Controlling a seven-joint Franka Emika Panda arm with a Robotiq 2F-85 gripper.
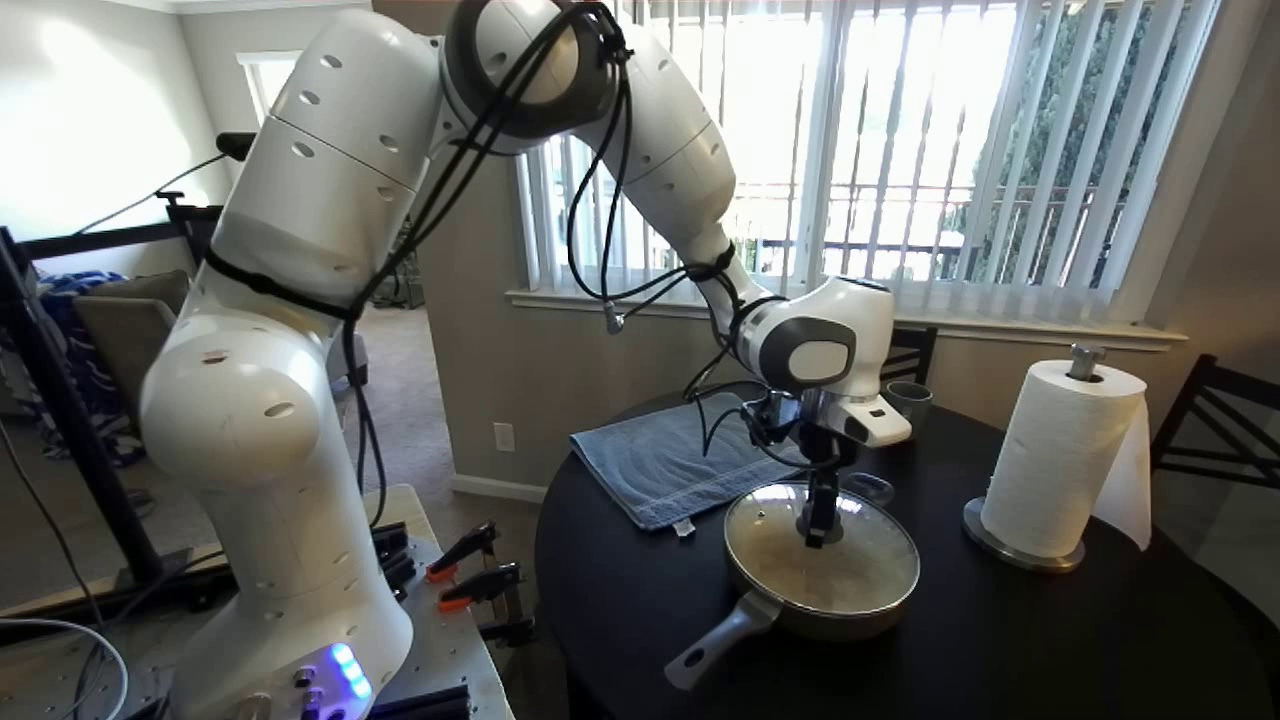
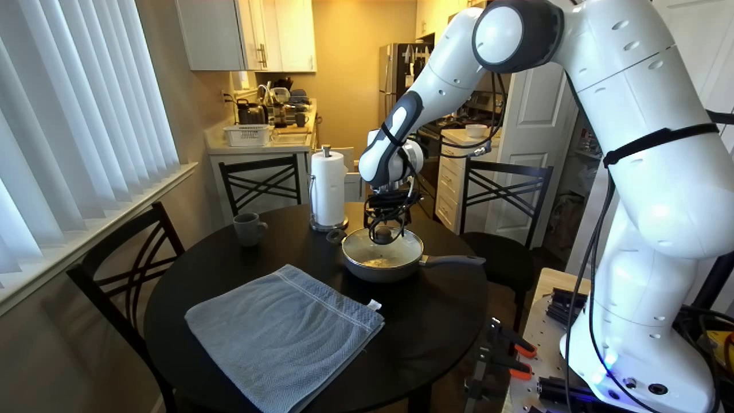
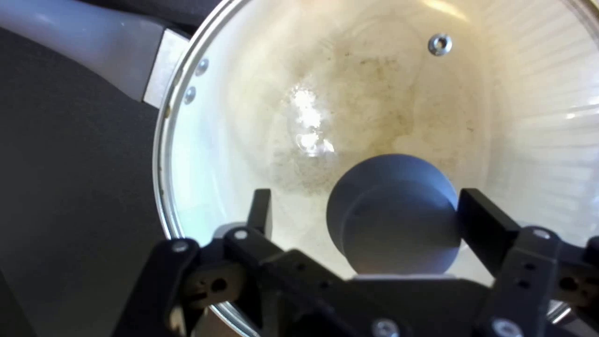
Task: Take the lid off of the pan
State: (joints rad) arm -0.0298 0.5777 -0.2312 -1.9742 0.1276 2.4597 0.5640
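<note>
Lid [image 3: 337, 117], round and clear glass with a bright metal rim: lies level on the round, shallow, grey-sided frying pan [image 2: 381, 274], pale cream-yellow within. Directly above, black two-fingered end effector [image 3: 365, 206]: aims down at the lid, fingers [image 3: 259, 210] spread wide. In the wrist view, straddles the dark grey round knob [image 3: 395, 213], with a plain gap on the left; on the right, sits just beside the knob or touches it, cannot tell which. Higher up, white jointed robot arm [image 1: 320, 200], based at the left in an exterior view.

From the pan's side, long straight grey handle [image 1: 725, 640], slanting toward the near left in an exterior view; opposite, on the far side, small dark grey loop [image 1: 868, 487].

Farther out on the round black bench [image 2: 441, 321]: folded blue-grey cloth [image 2: 284, 338] with a small white tag [image 2: 374, 305], at the near left in an exterior view, near the pan but apart from it; at the far left, plain grey mug [image 2: 246, 229]. White paper-towel roll [image 1: 1060, 460], upright on a metal stand [image 1: 1085, 358], to the right of the pan in an exterior view, well apart from it. Around the bench, black chairs [image 2: 499, 258]; along the left, white vertical blinds [image 2: 86, 115] in an exterior view.
</note>
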